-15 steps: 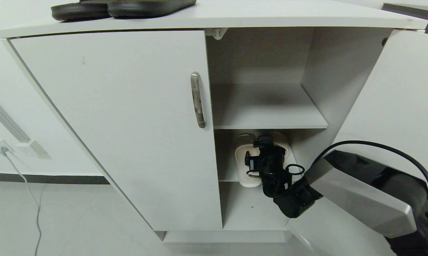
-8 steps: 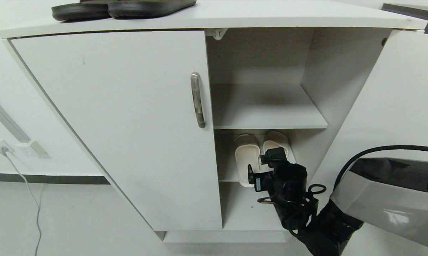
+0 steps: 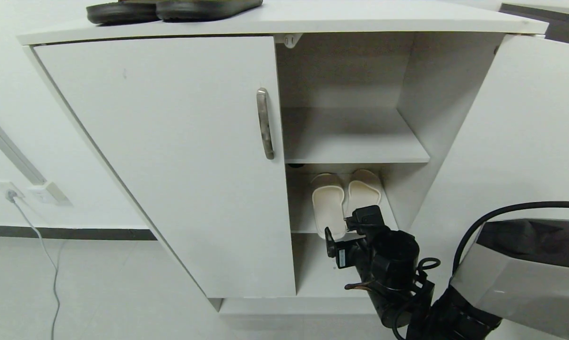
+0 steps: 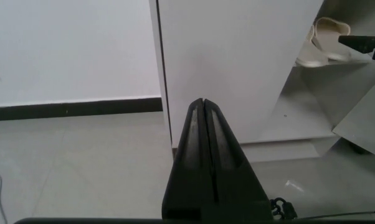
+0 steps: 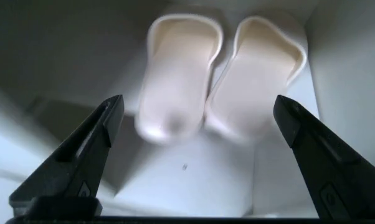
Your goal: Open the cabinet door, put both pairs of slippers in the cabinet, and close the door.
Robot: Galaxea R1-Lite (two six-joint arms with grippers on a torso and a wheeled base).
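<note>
**One pair shelved**

White slippers (image 3: 343,200) lie on the cabinet's (image 3: 360,16) lower shelf (image 3: 301,212), the right claw (image 5: 199,106) spread wide and empty just before them. Left claw (image 4: 203,106) pressed closed. Dark slippers (image 3: 171,8) sit atop the cabinet.

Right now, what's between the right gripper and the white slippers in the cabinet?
Nothing. In the right wrist view the open right gripper faces the white slippers across a bare gap, with no other thing in between.

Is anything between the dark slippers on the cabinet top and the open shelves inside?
Nothing visible blocks the dark slippers. The right door stands open; the white slippers take part of the middle shelf, with the open right gripper before it.
</note>
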